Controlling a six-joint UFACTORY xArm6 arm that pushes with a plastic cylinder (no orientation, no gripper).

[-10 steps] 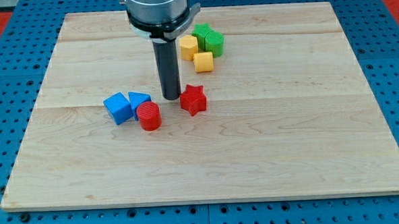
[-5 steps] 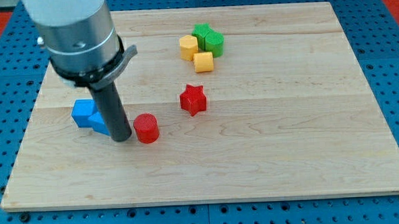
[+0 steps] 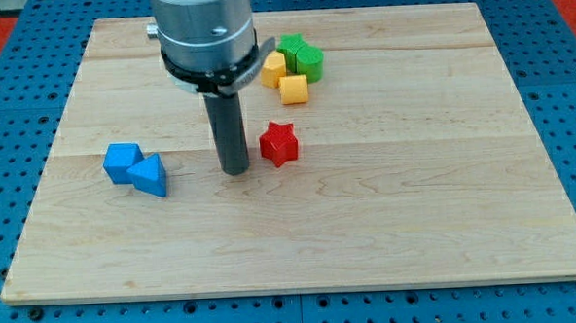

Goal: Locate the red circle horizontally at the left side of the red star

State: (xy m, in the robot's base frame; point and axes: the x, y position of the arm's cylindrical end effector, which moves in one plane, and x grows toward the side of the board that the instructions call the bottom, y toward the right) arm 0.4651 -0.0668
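— Though plain enough, worth asking: what ground?
— Pale wooden board (image 3: 417,224) on a blue pegged table (image 3: 16,173).
— Writing?
— None legible.
— Arm?
— Upright from the view's top, ending in a dark rod; no jaws to report. My tip (image 3: 235,171) down on the board, just left of the red star (image 3: 278,143), well right of two blue blocks (image 3: 135,168). Red circle out of sight; cannot tell where.

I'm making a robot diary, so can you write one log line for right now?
my tip just left of red star | red circle not visible | blue blocks view's left | yellow blocks, green blocks top
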